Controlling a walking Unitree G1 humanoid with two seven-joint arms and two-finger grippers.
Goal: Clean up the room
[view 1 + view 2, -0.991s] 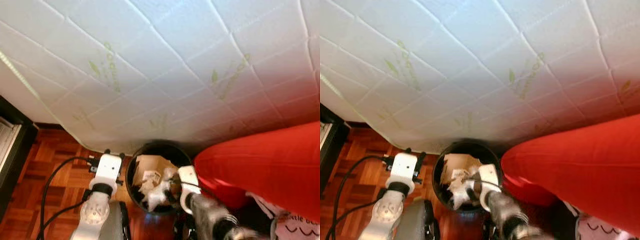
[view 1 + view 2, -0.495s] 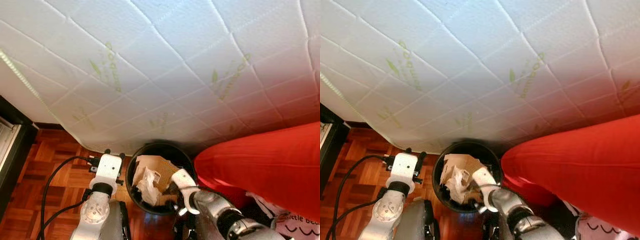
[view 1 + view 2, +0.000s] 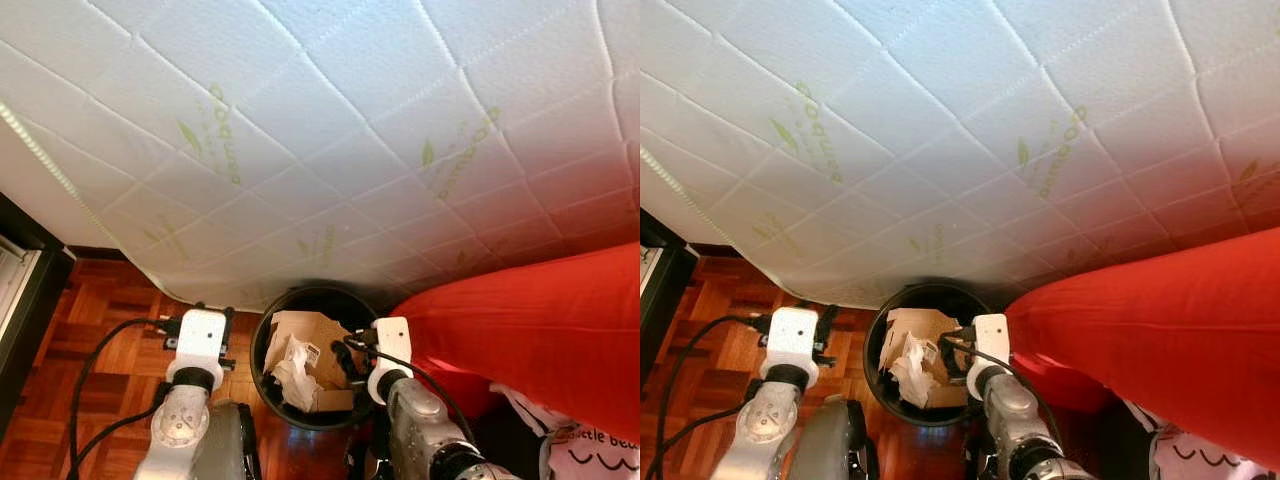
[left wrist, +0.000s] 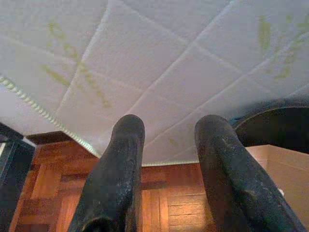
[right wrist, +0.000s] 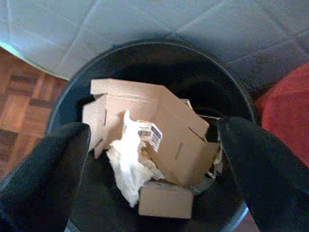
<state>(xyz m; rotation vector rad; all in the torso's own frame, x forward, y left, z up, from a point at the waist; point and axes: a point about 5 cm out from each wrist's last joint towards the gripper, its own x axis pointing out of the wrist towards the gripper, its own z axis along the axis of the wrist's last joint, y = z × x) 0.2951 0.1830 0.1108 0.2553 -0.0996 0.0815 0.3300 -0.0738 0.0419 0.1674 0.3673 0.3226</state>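
Beside the white mattress (image 3: 330,130) edge, the black bin (image 5: 159,53) stands upright with cardboard (image 5: 159,125) and crumpled paper (image 5: 126,166) inside (mouth up). Over it, the right gripper (image 5: 154,145) spreads wide, empty. The left gripper (image 4: 166,159) is open too.

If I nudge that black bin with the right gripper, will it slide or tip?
The bin looks lightly loaded, just cardboard and crumpled paper, so it probably slides on the smooth wood floor. A push at the rim may tip it; the mattress behind would likely stop it.
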